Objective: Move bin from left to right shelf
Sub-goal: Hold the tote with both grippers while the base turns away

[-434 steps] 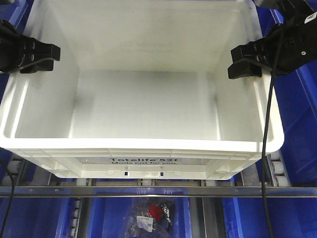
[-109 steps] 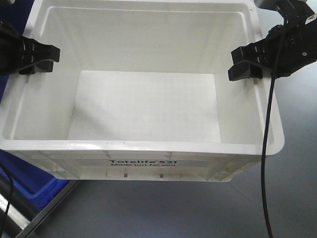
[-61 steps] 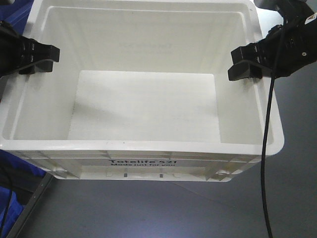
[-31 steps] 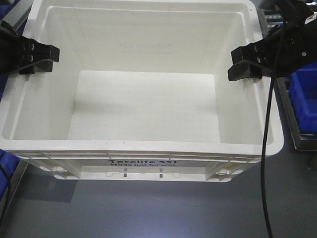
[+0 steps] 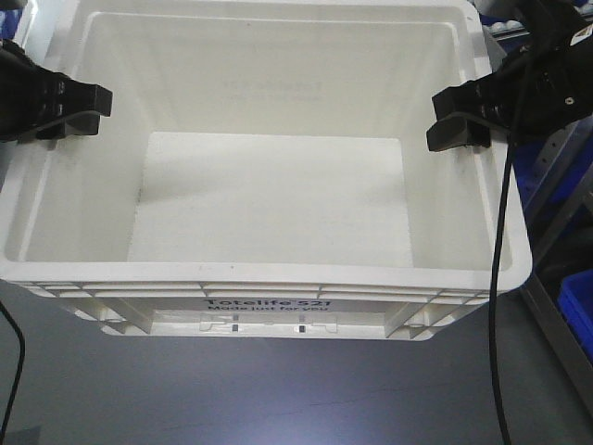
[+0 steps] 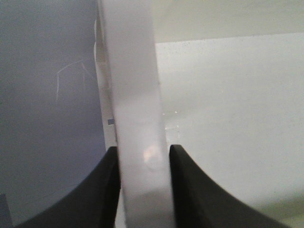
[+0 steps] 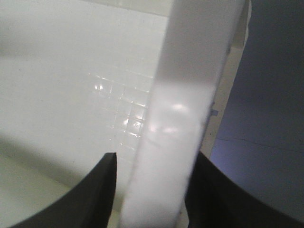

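White bin [image 5: 269, 209] is held up btwn both arms, empty, open top to the front cam, black "Totelife 521" print on the near side wall. The left gripper [image 5: 69, 104] is clamped on the left rim; the wrist cam shows the rim [image 6: 137, 95] pinched btwn two black fingers [image 6: 107, 190], one inside and one outside the wall. Same on the other side: the right gripper [image 5: 460, 120] is closed on the right rim, w/ fingers either side of it in the wrist view. A black cable [image 5: 496, 306] hangs from the right arm across the bin's corner. Below is plain grey floor [image 5: 278, 394], w/ the bin's shadow on it. At the far right edge a metal shelf frame [image 5: 554, 326] w/ blue bins [image 5: 579, 301] behind it.
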Robot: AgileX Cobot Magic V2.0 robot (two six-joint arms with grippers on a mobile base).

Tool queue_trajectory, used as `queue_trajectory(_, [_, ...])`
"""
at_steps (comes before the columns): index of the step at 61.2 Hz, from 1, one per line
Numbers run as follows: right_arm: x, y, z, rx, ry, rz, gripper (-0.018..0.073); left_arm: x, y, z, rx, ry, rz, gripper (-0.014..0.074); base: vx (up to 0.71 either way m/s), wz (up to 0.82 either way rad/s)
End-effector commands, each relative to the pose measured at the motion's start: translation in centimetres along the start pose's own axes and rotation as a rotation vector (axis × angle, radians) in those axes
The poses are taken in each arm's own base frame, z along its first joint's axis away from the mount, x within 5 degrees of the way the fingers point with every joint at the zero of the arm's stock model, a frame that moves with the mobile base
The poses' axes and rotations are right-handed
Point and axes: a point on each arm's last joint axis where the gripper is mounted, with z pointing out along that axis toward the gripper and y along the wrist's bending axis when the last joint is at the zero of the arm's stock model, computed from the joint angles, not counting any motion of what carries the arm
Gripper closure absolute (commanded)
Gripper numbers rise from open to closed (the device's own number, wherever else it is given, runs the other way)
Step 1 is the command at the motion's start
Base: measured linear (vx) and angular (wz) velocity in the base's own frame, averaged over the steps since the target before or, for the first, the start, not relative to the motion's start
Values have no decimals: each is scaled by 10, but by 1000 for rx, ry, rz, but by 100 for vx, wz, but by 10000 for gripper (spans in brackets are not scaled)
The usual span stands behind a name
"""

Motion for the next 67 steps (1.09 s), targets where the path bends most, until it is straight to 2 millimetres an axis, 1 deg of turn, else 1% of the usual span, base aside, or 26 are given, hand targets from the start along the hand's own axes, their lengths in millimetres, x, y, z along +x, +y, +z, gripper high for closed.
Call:
queue_trajectory(1, [-10, 7, -28, 18, -143, -67, 564, -16, -5, -26, 15, -181, 47, 604, 22, -49])
queue_trajectory(18, [-10, 7, -28, 18, -143, -67, 564, -16, -5, -26, 15, -181, 47, 604, 23, -39])
queue_trajectory(35, [-10, 7, -28, 18, -142, -67, 564, -16, -5, -26, 15, -181, 47, 604, 26, -20])
queue_trajectory(49, [-10, 7, -28, 18, -141, -66, 564, -16, -5, -26, 15, -181, 47, 604, 30, -2])
queue_trajectory(67, [-9, 7, -28, 15, -131, -66, 564, -16, -5, -26, 15, -181, 47, 604, 36, 15])
